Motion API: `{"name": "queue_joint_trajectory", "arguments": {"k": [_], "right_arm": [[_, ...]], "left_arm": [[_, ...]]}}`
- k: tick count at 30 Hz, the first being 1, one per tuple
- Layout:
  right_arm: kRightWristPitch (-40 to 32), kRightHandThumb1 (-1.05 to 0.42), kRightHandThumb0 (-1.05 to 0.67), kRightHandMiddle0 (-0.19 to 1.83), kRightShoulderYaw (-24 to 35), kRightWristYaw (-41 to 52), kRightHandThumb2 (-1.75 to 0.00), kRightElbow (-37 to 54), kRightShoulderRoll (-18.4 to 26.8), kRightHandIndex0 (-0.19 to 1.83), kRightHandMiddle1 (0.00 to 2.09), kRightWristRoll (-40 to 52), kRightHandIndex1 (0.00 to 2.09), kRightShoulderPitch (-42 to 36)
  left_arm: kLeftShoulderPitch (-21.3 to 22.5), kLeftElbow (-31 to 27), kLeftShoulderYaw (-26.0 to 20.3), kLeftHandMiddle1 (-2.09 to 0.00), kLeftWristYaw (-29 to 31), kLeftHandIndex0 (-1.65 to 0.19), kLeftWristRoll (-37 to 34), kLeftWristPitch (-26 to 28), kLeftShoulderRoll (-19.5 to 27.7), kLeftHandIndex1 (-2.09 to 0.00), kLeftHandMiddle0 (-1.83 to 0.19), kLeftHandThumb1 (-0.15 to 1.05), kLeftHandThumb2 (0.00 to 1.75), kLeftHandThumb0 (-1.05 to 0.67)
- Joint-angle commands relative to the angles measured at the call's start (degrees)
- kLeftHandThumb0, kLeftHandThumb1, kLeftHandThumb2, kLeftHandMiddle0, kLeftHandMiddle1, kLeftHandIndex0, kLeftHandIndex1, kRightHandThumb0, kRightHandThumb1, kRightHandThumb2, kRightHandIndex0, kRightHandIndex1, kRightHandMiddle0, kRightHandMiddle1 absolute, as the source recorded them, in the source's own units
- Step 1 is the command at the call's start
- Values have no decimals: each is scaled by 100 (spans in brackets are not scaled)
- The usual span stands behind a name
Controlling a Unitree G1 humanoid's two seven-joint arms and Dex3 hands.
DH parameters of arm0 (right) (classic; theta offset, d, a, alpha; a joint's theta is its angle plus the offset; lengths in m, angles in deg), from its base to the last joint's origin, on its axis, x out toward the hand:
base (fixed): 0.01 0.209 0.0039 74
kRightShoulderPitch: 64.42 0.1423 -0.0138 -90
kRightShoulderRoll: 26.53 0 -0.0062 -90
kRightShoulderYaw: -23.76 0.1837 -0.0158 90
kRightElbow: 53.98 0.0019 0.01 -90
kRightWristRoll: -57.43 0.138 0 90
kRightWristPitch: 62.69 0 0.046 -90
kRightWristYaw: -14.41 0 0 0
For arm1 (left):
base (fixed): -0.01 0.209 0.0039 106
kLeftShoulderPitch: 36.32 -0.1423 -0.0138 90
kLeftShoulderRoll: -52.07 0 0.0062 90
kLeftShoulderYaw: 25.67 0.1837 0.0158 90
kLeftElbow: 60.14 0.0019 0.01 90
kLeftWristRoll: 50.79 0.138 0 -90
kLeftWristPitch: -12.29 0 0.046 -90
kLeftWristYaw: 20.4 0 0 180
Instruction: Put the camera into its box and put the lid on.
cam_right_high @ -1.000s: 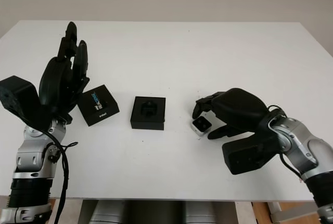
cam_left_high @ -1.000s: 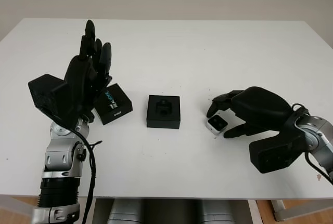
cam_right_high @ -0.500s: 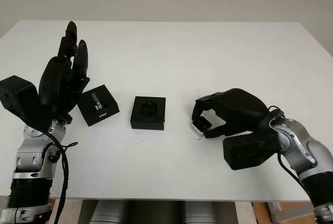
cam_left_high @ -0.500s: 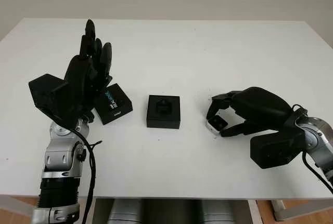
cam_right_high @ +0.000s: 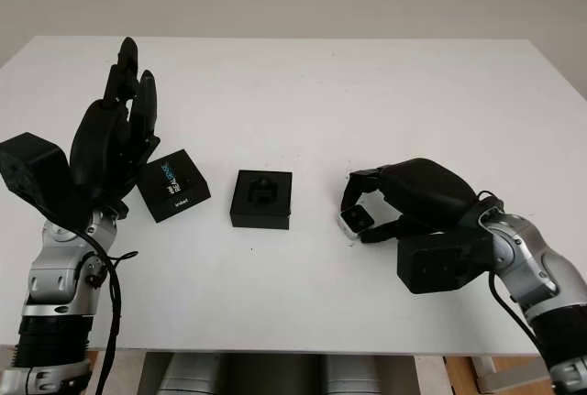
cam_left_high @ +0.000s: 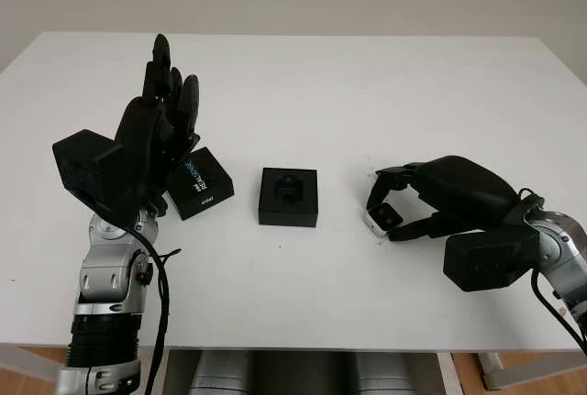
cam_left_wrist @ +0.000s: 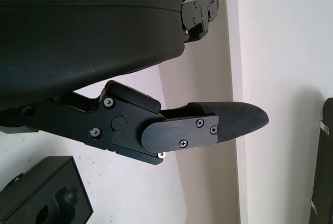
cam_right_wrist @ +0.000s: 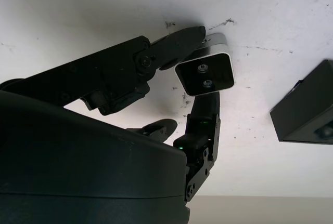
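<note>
Camera: small, white-cased w/ black face, on the table to the right of the box. Right hand is over it, fingers clamped on either side of it, gripping. Box: black, open, centre of table, apart from camera. Lid: black w/ printed label, left of box, flat on table. Left hand: raised beside lid, released, holding nothing.
</note>
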Motion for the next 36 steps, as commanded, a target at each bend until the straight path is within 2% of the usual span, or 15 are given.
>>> {"name": "queue_joint_trajectory", "arguments": {"k": [1,4,10,19,27,32,36], "right_arm": [[-166,-91,-35,47,184,224,-5,-68,-189,43,126,468,6,10],[-780,-92,-37,40,415,671,-6,73,-427,36,139,1221,3,-54],[-1608,-92,-40,38,638,952,-5,503,-621,30,147,1641,2,-124],[-1313,-97,-37,31,817,645,-6,622,-873,26,154,1699,3,-297],[-1805,-98,-38,29,964,533,-6,971,-1175,24,158,1857,3,-308],[-1600,-96,-42,34,903,76,-5,952,-1451,23,159,1625,3,-189],[-1408,-95,-39,36,833,-223,-5,741,-1811,18,159,1581,2,12]], "left_arm": [[-34,-112,-1,0,4,19,-21,12,16,0,19,105,55,-73],[-57,-145,-4,0,6,19,-33,32,24,0,19,105,54,-73],[-80,-148,-11,0,-11,19,-35,31,16,0,19,105,53,-74],[-83,-124,9,0,67,19,-11,71,73,0,19,105,54,-73],[-77,-109,-20,-1,80,19,-21,74,75,0,19,105,52,-73],[-65,-102,-24,0,121,19,-18,81,115,0,19,105,53,-73],[-59,-88,-18,0,95,19,4,63,132,0,19,105,53,-73]]}}
